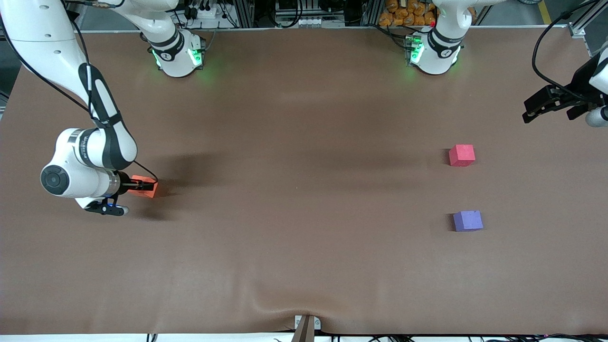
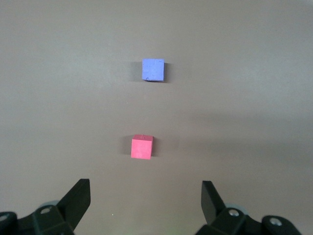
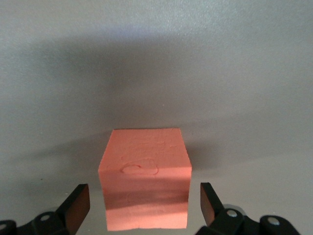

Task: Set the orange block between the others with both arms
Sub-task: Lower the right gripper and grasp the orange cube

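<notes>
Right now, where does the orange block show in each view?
Front view: orange block on the brown table at the right arm's end, right gripper at it.
Left wrist view: not in it.
Right wrist view: block between the open fingers.
Shared landmark: the brown table.

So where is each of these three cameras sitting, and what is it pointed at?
Front view: high across the table, facing both arms' bases.
Left wrist view: on the left arm, over the red-pink cube and purple-blue cube; open left gripper shows.
Right wrist view: down at the orange block between the open right gripper fingers.
Front and left wrist views share both cubes.
</notes>
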Action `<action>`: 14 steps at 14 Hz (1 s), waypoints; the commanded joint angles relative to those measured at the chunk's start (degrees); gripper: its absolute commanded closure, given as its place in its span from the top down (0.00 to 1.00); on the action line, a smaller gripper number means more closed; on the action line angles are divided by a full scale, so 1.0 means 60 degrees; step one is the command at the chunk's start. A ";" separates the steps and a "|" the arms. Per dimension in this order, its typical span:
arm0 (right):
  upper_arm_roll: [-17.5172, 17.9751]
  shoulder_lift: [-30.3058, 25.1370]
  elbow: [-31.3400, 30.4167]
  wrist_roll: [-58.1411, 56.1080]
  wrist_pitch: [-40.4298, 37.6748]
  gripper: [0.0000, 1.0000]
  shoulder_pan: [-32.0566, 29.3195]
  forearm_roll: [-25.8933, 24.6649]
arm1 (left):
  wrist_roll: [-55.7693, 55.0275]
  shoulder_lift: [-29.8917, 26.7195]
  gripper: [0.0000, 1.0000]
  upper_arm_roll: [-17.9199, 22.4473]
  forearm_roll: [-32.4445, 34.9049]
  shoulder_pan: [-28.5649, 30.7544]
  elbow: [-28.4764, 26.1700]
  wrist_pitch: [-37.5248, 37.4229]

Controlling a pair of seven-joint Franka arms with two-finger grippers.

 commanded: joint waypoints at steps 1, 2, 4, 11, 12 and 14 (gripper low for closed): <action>0.0098 0.0086 -0.0064 0.0102 0.0086 0.57 -0.0119 0.0110 | 0.0129 0.0159 1.00 -0.0049 0.0154 0.0040 0.0094 -0.0123; 0.0098 0.0087 -0.0064 0.0102 0.0057 0.28 -0.0105 0.0110 | 0.0129 0.0174 1.00 -0.0049 0.0154 0.0040 0.0094 -0.0123; 0.0098 0.0072 -0.0020 0.0044 -0.0002 0.00 -0.0090 0.0110 | 0.0129 0.0174 1.00 -0.0049 0.0140 0.0040 0.0108 -0.0108; 0.0332 -0.0529 0.1821 0.0116 -0.2751 0.00 0.0903 0.0226 | 0.0114 0.0247 1.00 -0.0049 0.0139 0.0026 -0.0009 0.0126; 0.0419 -0.0500 0.2188 0.0102 -0.3046 0.00 0.1167 0.0532 | 0.0128 0.0291 1.00 -0.0049 0.0139 0.0026 -0.0009 0.0170; 0.0435 -0.0441 0.2600 0.0116 -0.3079 0.00 0.1810 0.1453 | 0.0129 0.0306 1.00 -0.0049 0.0139 0.0026 -0.0009 0.0200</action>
